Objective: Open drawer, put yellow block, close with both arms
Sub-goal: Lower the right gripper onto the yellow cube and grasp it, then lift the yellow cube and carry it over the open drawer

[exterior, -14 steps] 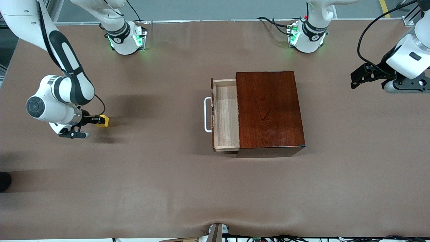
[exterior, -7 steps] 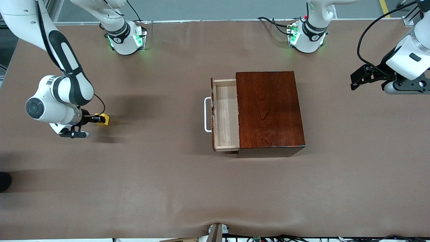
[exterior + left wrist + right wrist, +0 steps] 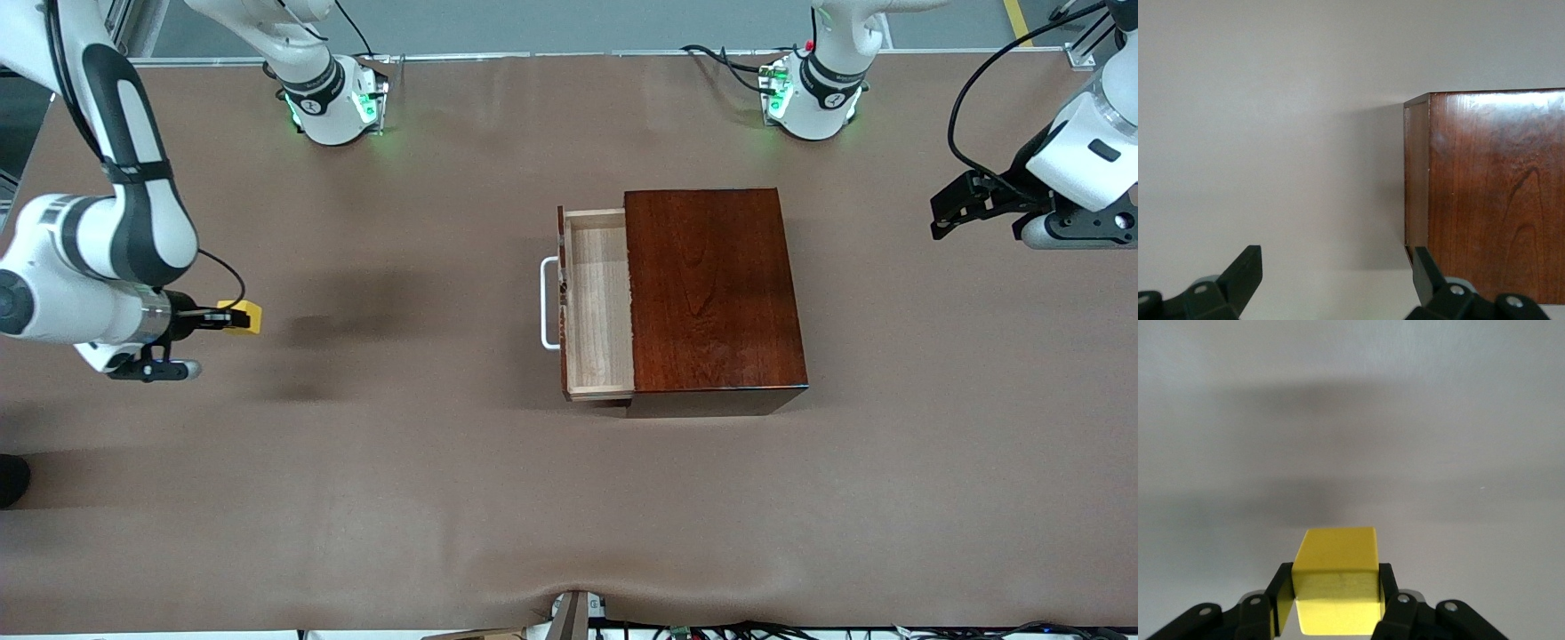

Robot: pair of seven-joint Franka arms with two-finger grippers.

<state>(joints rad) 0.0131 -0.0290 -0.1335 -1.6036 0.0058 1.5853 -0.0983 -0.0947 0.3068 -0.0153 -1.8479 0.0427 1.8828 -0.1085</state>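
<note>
Brown covering is lying flat over the whole table [image 3: 444, 498]. The yellow block [image 3: 244, 316] is sitting between the fingers of the right claw [image 3: 233, 317], which is gripping it on two sides and carrying it above the table at the right arm's end, well apart from the drawer [image 3: 597, 302]. The drawer is standing pulled out of the dark wooden box [image 3: 711, 293], with its white handle [image 3: 547, 302] pointing toward the block. The left claw [image 3: 944, 206] is waiting with its fingers spread wide and holding nothing, over the table at the left arm's end. I judge the step in hand is carrying the block; next, the right arm needs to bring it over the open tray and release it.
</note>
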